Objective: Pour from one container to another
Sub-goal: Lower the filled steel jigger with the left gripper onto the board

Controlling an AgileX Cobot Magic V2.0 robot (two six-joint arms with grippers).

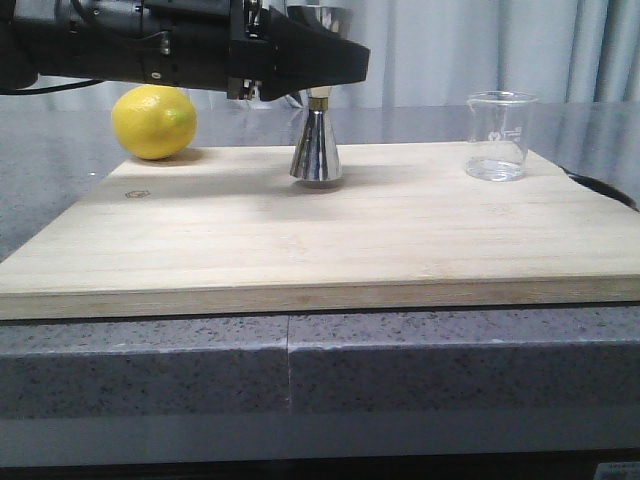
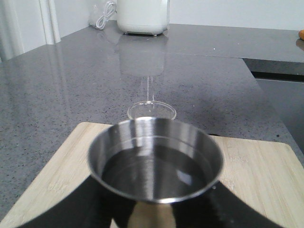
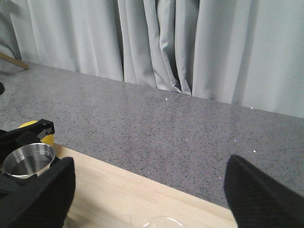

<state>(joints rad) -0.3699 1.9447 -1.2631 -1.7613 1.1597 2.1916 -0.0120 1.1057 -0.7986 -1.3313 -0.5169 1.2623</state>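
1. Nearest the front camera: the bench [image 1: 150, 380] edge, grey speckled stone, carrying a pale wooden board [image 1: 300, 235]. All task items stand on the board's far half.
2. The steel jigger [image 1: 316, 150] stands upright near the board's middle, long axis vertical. In my left wrist view its upper cup [image 2: 156, 159] fills the frame and holds a dark pool of liquid.
3. My left pincer [image 1: 300, 70] sits at the jigger's upper cone, the arm reaching in level from the left. My fingers [image 2: 95, 204] flank the stem in the wrist view, and I am clenched on it.
4. The glass beaker [image 1: 498, 136] stands upright to the right of the jigger, well apart from it, with only a little liquid at the bottom.
5. My right pincer [image 3: 147, 190] is released, fingers [image 3: 259, 194] spread wide, with the beaker's rim [image 3: 162, 222] well below the gap. Judgement: the right arm is the nearer to the beaker, and any grasp means descending along its vertical axis.
6. Farther back left: a lemon [image 1: 154, 121] by the board's rear edge.
7. Farthest: grey curtain [image 3: 166, 42].
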